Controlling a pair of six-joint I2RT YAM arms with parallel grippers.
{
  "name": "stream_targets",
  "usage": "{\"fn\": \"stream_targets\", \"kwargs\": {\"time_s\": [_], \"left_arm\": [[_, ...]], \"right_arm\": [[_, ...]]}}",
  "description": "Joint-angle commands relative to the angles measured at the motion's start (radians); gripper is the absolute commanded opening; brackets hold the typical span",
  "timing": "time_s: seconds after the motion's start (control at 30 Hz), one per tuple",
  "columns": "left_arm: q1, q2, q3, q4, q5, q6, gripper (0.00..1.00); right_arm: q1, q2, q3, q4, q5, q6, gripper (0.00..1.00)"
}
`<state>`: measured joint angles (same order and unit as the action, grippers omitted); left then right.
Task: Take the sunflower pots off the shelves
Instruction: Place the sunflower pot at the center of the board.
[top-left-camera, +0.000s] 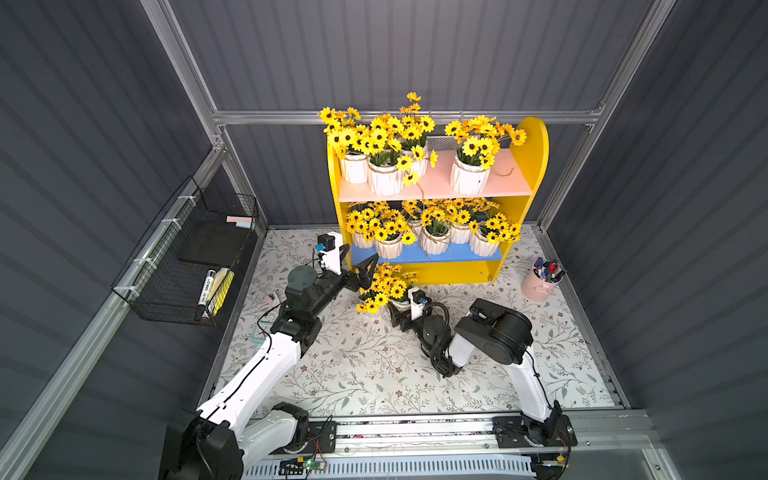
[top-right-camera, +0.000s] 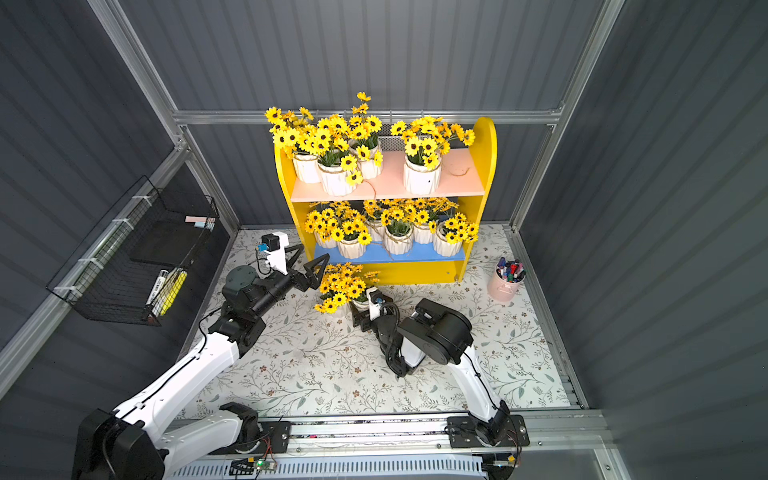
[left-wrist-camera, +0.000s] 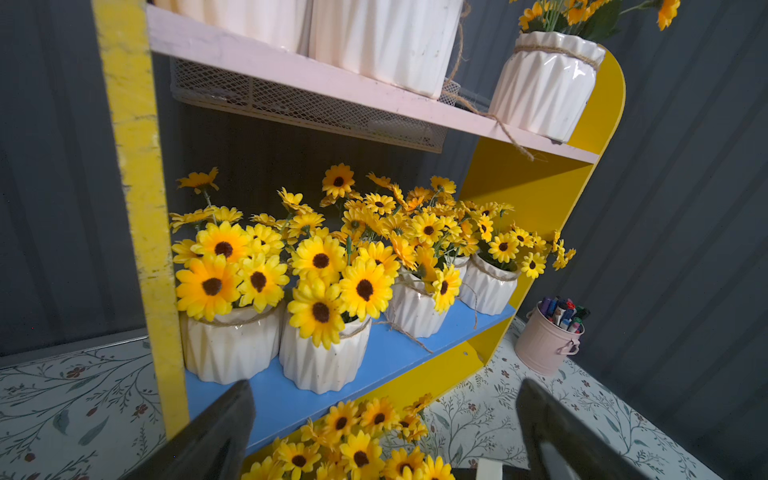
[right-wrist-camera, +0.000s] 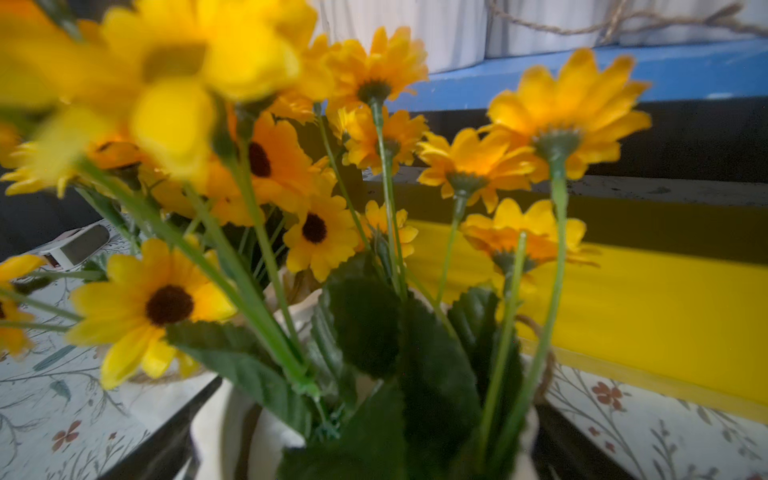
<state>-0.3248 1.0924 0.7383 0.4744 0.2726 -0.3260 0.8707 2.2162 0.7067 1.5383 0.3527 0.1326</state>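
The shelves (top-left-camera: 534, 153) (top-right-camera: 484, 153) stand at the back, with several sunflower pots on the pink upper board (top-left-camera: 440, 187) and several on the blue lower board (top-left-camera: 457, 253) (left-wrist-camera: 395, 357). In front of the shelves, one sunflower pot (top-left-camera: 390, 286) (right-wrist-camera: 224, 428) sits low at the floral table, and my right gripper (top-left-camera: 399, 309) (right-wrist-camera: 374, 436) is shut on its white body. A second bunch of flowers (top-left-camera: 370, 305) leans just beside it. My left gripper (top-left-camera: 356, 259) (left-wrist-camera: 385, 386) hangs open and empty at the lower board's front left corner.
A pink cup of pens (top-left-camera: 540, 286) stands right of the shelves. A black wire basket (top-left-camera: 187, 257) hangs on the left wall. A white mesh basket (left-wrist-camera: 311, 104) sits behind the upper board. A small white device (top-left-camera: 272, 297) lies near my left arm.
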Motion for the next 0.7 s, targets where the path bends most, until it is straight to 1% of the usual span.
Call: {"fn": "stream_targets", "kwargs": {"time_s": [0.0,0.03,0.07,0.17,0.2,0.3,0.37,0.53,0.67], "left_arm": [[-0.009,0.013,-0.006,0.026,0.02,0.008,1.0],[-0.011,0.013,-0.004,0.023,0.019,0.008,1.0],[-0.011,0.015,-0.003,0.021,0.02,0.011,0.99],[-0.013,0.017,-0.002,0.02,0.022,0.011,0.99],[-0.012,0.017,-0.001,0.02,0.022,0.011,0.99],[-0.014,0.02,0.001,0.014,0.029,0.016,1.0],[-0.016,0.021,0.003,0.01,0.029,0.018,1.0],[-0.019,0.026,0.009,0.005,0.036,0.019,0.99],[-0.02,0.02,0.009,0.0,0.036,0.025,0.99]], "right_arm": [[0.001,0.063,-0.008,-0.17,-0.003,0.047,0.25],[0.001,0.062,-0.008,-0.179,0.005,0.047,0.4],[0.001,0.061,-0.006,-0.187,0.013,0.045,0.52],[0.001,0.05,-0.002,-0.22,0.017,0.032,0.7],[0.002,0.041,-0.005,-0.235,0.016,0.031,0.74],[0.015,-0.001,-0.014,-0.284,0.032,0.017,0.94],[0.026,-0.023,-0.019,-0.323,0.038,0.016,0.99],[0.033,-0.033,-0.015,-0.331,0.055,-0.009,0.99],[0.036,-0.103,-0.038,-0.382,0.036,-0.029,0.99]]}}
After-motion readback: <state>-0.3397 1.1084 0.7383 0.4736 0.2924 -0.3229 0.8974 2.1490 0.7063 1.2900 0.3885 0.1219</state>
